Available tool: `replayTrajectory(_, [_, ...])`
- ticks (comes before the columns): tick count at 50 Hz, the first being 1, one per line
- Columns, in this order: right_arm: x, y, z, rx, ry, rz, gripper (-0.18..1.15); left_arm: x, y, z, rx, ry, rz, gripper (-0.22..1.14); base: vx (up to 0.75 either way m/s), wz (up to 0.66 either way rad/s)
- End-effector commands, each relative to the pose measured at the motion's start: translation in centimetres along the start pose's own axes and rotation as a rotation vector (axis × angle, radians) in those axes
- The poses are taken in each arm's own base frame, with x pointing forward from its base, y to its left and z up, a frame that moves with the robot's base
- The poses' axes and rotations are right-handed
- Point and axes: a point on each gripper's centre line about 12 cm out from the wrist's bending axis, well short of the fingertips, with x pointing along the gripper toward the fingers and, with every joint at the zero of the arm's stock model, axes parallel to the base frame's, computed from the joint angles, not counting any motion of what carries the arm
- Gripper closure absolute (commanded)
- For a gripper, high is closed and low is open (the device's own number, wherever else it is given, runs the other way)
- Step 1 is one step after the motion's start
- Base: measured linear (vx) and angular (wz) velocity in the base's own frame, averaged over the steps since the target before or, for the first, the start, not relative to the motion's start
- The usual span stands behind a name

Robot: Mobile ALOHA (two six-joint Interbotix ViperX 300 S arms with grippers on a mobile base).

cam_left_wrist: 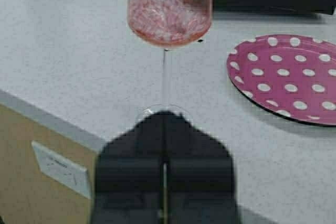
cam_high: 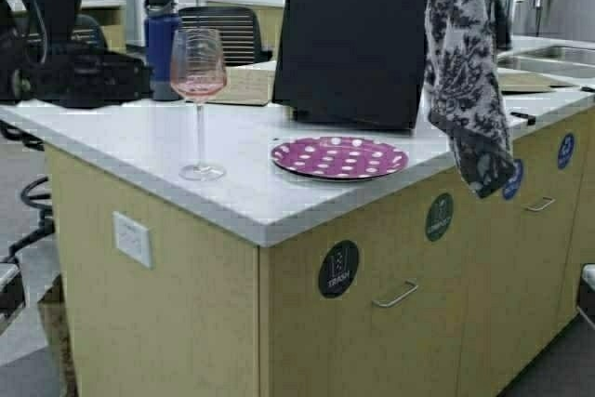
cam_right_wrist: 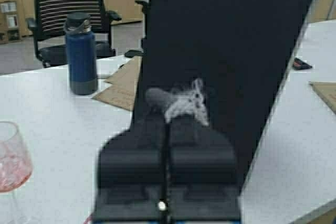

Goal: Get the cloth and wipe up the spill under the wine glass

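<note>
Where the white speckled counter (cam_high: 186, 151) turns its corner, pale wood cabinets run below it with wire handles, round dark and blue stickers on the doors, and a white outlet plate (cam_high: 132, 239) on the side panel. Behind the counter stands a black mesh chair (cam_high: 223, 30); on the counter are a dark blue bottle (cam_high: 160, 44) and flat cardboard (cam_high: 244, 84); a steel sink (cam_high: 558, 58) lies at the far right. A large black board (cam_high: 358, 34) stands upright on the counter, and a magenta plate (cam_high: 339, 157) with white dots lies in front of it.

The glass (cam_high: 198, 99) stands upright near the counter's front corner, just left of the plate and apart from it. Its bowl is clear with a pink tint and pink residue low inside; the stem is thin, the foot round. The cloth (cam_high: 465, 72) hangs limp in the air at the right, off the counter, dangling past its front edge; it is white with a dark floral print, darker at the bottom.

The left gripper (cam_left_wrist: 165, 129) sits low before the glass's foot, fingers pressed together on nothing. The right gripper (cam_right_wrist: 169, 124), held up before the board, pinches a tuft of the cloth between closed fingers.
</note>
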Motion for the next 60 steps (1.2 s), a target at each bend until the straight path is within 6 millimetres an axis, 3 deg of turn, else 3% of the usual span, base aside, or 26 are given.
replayTrajectory(1, [0.0,0.0,0.9,-0.006,-0.041,-0.002,0.91,0.4,0.0,-0.5,0.001,-0.049,-0.005,0.89,0.13,-0.09])
replayTrajectory(11, [0.0,0.0,0.9,-0.004,-0.04,-0.001,0.91,1.0,-0.5,-3.2,0.001,-0.054,-0.045,0.86,0.12,-0.03])
replayTrajectory(17, [0.0,0.0,0.8,-0.006,-0.037,-0.001,0.91,1.4,-0.8,-4.8,0.0,-0.072,-0.075,0.76,0.12,0.0])
replayTrajectory(30, [0.0,0.0,0.5,-0.009,-0.029,-0.001,0.91,2.2,-1.5,-7.5,-0.01,-0.111,-0.134,0.31,0.11,0.0])
replayTrajectory(41, [0.5,0.0,-0.4,-0.009,-0.002,0.0,0.91,3.9,-1.3,-8.6,0.0,-0.136,-0.133,-0.04,0.09,0.02])
replayTrajectory(60, [1.1,0.1,-1.8,-0.013,0.037,0.002,0.91,7.2,-1.4,-9.5,-0.004,-0.197,-0.158,-0.06,0.07,0.02])
